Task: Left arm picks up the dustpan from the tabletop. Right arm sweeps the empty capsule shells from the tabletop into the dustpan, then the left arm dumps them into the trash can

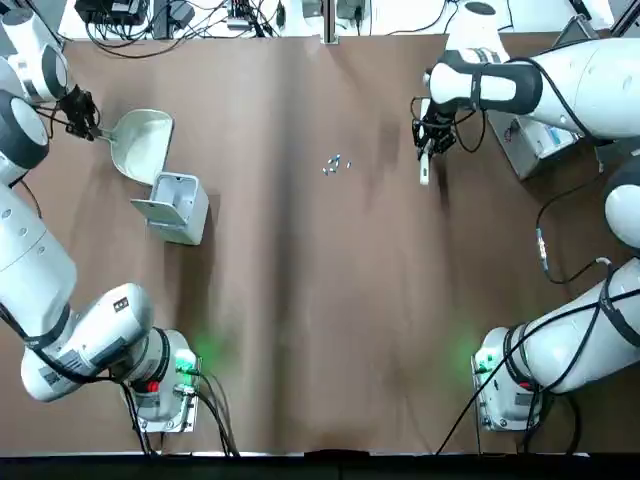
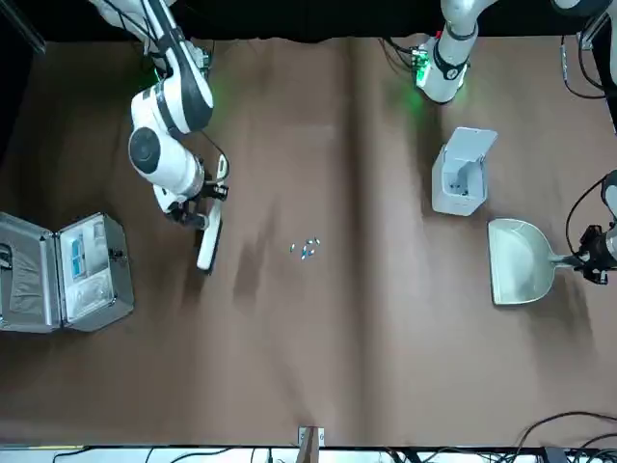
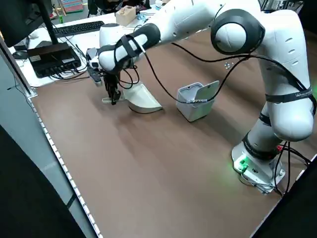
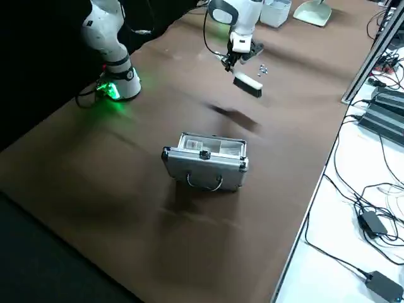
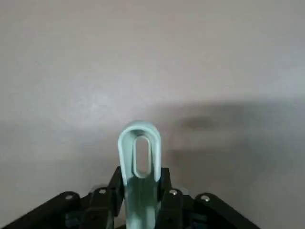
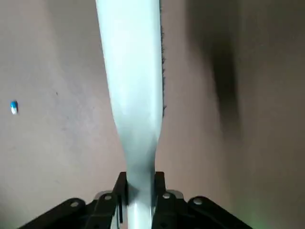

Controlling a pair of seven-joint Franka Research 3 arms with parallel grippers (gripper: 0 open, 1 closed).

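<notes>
A silver case [image 2: 64,273] is seen lying open on the table's far right side, its lid laid flat and blue-and-white contents shown inside; in the right side view it [image 4: 205,161] is seen from its handle side. Beyond the table's edge, a keyboard [image 3: 78,29], a black box [image 3: 53,57] and a small cardboard box [image 3: 126,14] are set on a white bench. Black cables [image 4: 372,214] are strewn over the white surface beside the table.
</notes>
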